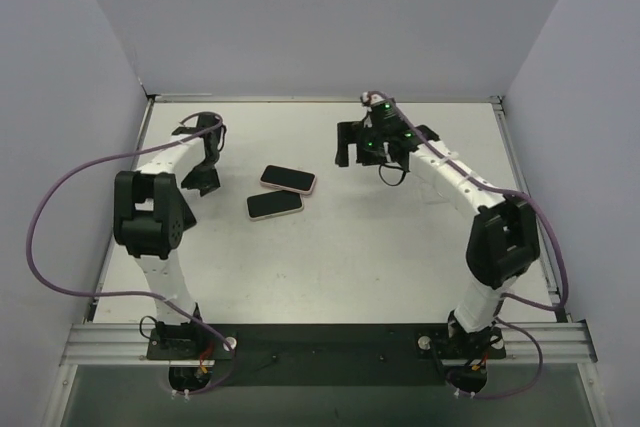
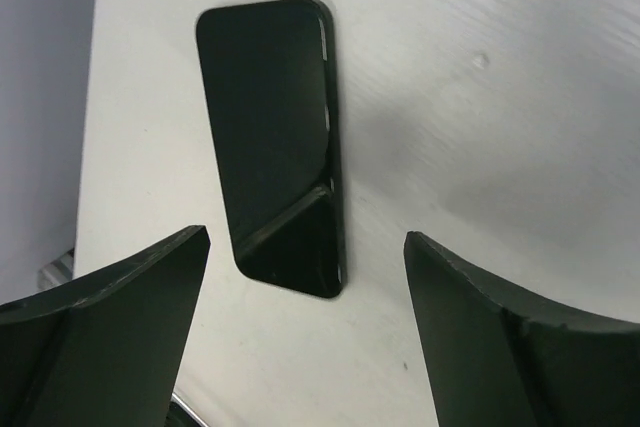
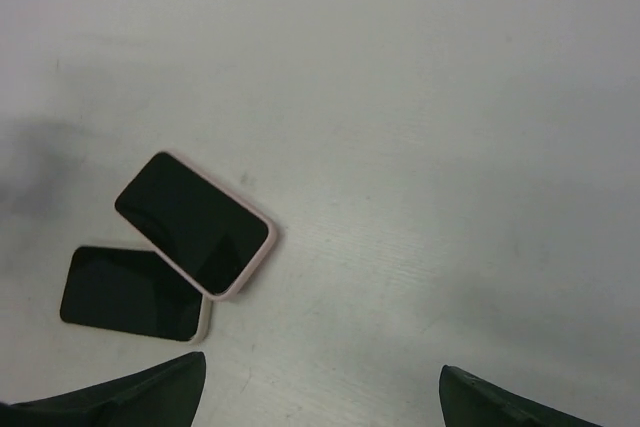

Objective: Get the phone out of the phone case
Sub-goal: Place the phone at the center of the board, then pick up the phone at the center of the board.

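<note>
White table (image 1: 400,247), two flat dark slabs left of centre, a third at the far left by the left arm.

Phone case (image 1: 288,179) (image 3: 195,224): pink rim, lying flat, farther from the arm bases. Its inside reads black. Cannot tell from here whether that is a bare lining or a screen.

Phone (image 1: 274,205) (image 3: 130,294): just nearer than the case. In the right wrist view the case's corner overlaps the phone's end. The left wrist view shows another phone (image 2: 275,142) face up, glossy black, dark side edge, no pink rim.

Left gripper (image 1: 200,159) (image 2: 305,237): left of the phone and apart from it, fingers spread wide, nothing between them but the table and the other phone below.

Right gripper (image 1: 383,152) (image 3: 322,372): right of the case and apart from it, fingers wide apart, holding nothing.
</note>
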Robot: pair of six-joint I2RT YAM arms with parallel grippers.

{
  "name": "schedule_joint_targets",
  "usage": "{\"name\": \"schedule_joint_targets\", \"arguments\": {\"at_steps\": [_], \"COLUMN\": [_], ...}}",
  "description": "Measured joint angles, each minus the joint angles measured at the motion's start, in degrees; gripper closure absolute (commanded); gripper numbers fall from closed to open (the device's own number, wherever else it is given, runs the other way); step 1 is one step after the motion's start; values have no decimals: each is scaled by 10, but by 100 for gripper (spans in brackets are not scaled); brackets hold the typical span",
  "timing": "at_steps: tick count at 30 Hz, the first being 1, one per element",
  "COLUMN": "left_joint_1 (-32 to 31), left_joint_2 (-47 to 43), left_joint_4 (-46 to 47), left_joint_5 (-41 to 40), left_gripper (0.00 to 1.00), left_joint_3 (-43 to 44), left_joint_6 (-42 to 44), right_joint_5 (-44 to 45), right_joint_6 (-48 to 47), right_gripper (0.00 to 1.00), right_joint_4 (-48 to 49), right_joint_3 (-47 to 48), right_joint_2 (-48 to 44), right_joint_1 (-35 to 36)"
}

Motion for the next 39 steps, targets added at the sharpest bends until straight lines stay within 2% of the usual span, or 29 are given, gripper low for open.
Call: {"name": "schedule_joint_targets", "arguments": {"at_steps": [4,7,11,15,22,32,35,38,39], "left_joint_1": [-7,-19,-30,-35,-57,-61,-61,-63,-63], "left_joint_2": [-88,-191,-301,-375,-440,-465,-465,-465,-465], "left_joint_4": [10,21,33,49,45,38,39,39,38], "left_joint_5": [93,170,260,340,416,433,436,439,440], "left_gripper": [7,7,6,6,6,6,6,6,6], "left_joint_3": [-22,-56,-98,-151,-224,-240,-242,-249,-250], "left_joint_6": [-3,-5,-14,-33,-51,-55,-56,-59,-59], "right_joint_5": [-28,-37,-42,-50,-78,-139,-144,-138,-135], "right_joint_6": [-47,-90,-154,-209,-258,-267,-264,-266,-266], "right_gripper": [5,5,5,3,1,1,5,18,29], "right_joint_4": [-7,-17,-30,-34,-37,-44,-45,-46,-46], "right_joint_3": [47,86,127,183,260,320,327,327,327], "right_joint_2": [84,145,194,236,305,402,404,406,406], "right_joint_1": [54,84,112,127,128,126,126,127,128]}}
